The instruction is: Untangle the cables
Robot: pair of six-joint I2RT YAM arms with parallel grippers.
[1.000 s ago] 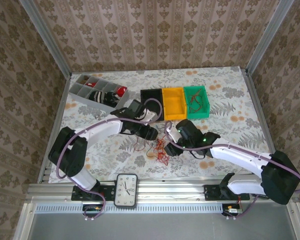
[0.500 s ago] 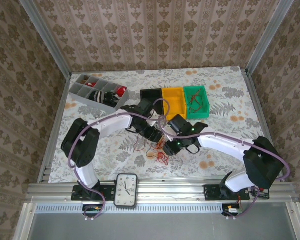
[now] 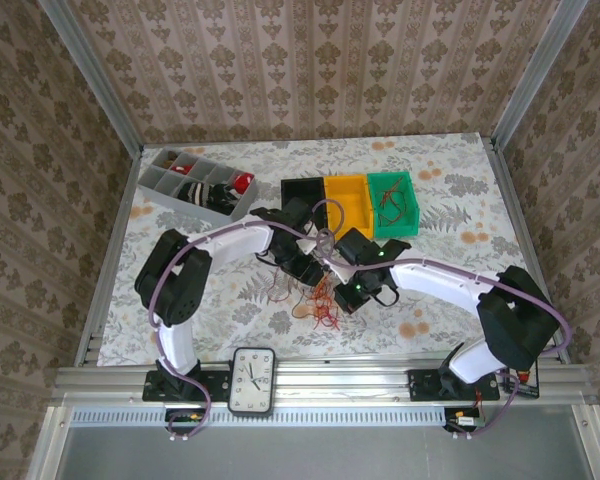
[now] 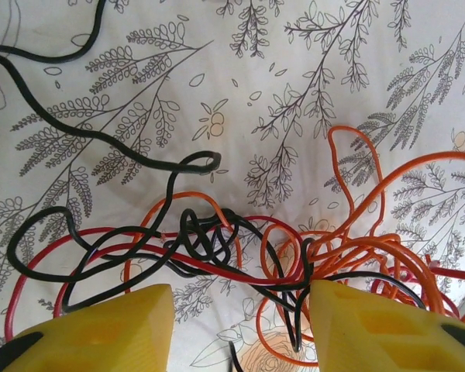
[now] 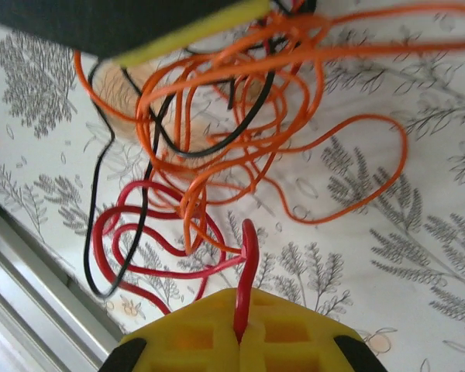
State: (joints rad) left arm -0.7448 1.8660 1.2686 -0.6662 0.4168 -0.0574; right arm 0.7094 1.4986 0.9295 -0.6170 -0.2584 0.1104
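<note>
Loosely tangled cables (image 4: 204, 234) (red, orange, black), left gripper (image 4: 240, 301) spread, right gripper (image 5: 245, 310) pinching red

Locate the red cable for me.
In the right wrist view, the red cable lies bottom centre, one loop pinched in the right gripper, just below the orange cable tangle.

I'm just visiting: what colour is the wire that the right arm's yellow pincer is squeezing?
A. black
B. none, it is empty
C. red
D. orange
C: in the right wrist view the right gripper is shut on a loop of red cable, which rises straight out of the seam where its two halves meet.
</note>
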